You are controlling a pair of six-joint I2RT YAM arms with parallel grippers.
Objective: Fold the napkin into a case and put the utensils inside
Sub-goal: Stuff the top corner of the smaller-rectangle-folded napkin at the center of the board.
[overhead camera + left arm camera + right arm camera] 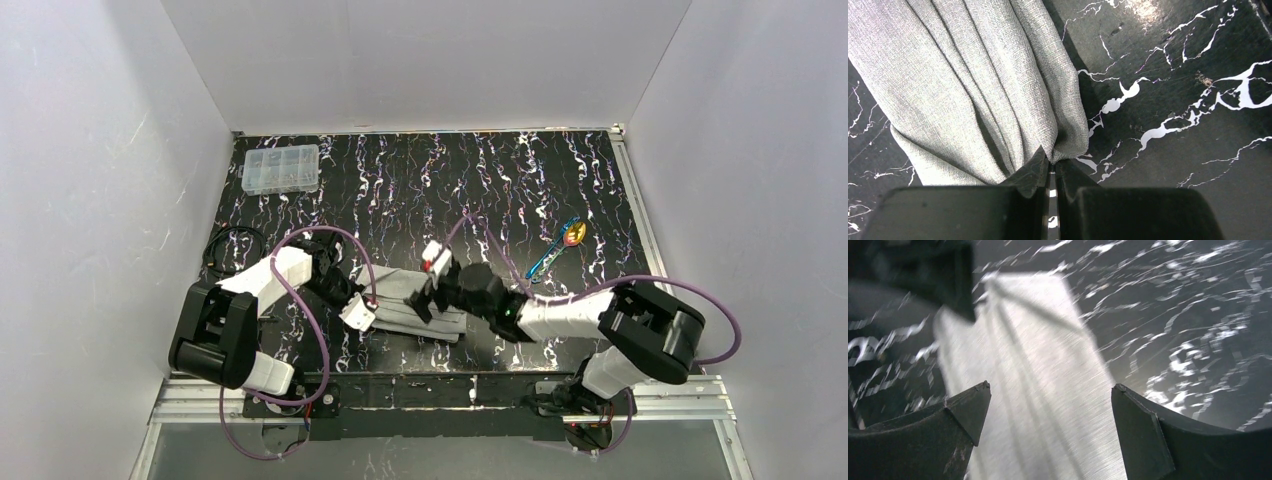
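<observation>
The light-grey napkin (441, 325) lies folded into a long layered strip near the table's front, between my two arms. My left gripper (383, 306) is shut on a bunched corner of the napkin (973, 90), and the cloth gathers in pleats right at the fingertips of the left gripper (1053, 161). My right gripper (1050, 390) hangs open just above the strip of napkin (1038, 370) with nothing between its fingers; that view is motion-blurred. In the top view the right gripper (427, 298) is over the strip's middle. The utensils (562, 243), a blue one and a gold one, lie together on the table to the right, apart from the cloth.
A clear plastic compartment box (281, 168) sits at the back left of the black marbled table (450, 180). Purple cables (330, 240) loop over both arms. White walls close in the back and both sides.
</observation>
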